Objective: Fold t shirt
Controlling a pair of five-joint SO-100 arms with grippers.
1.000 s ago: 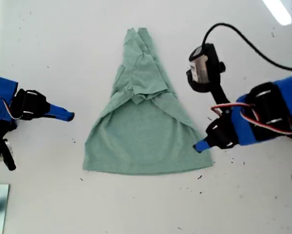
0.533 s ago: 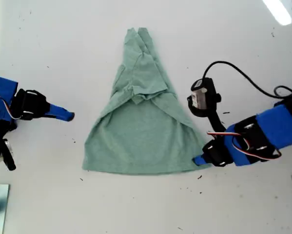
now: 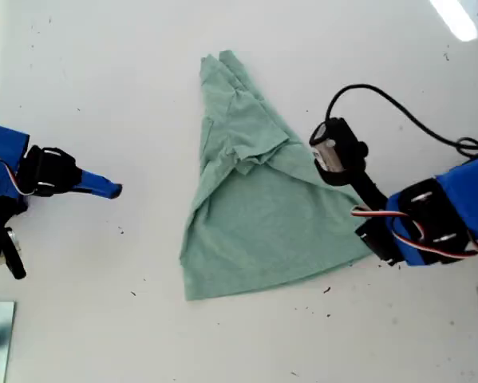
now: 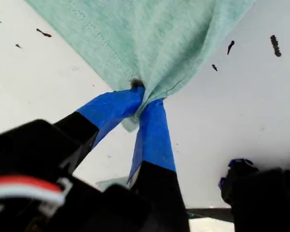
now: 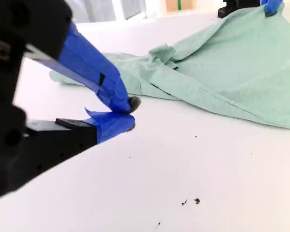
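Dragged rightward: t shirt [image 3: 258, 211], pinched hem.

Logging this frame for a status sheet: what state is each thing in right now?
t shirt: partly folded, flat on the table, one hem corner pinched and lifted.
My first gripper: jaws shut on the shirt's hem corner.
My second gripper: jaws nearly closed, holding nothing, apart from the shirt.

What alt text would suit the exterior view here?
My first gripper pinches a hem corner of the pale sage-green cloth t shirt, spread in a rough triangle on the white table. My second gripper rests apart at the exterior view's left.
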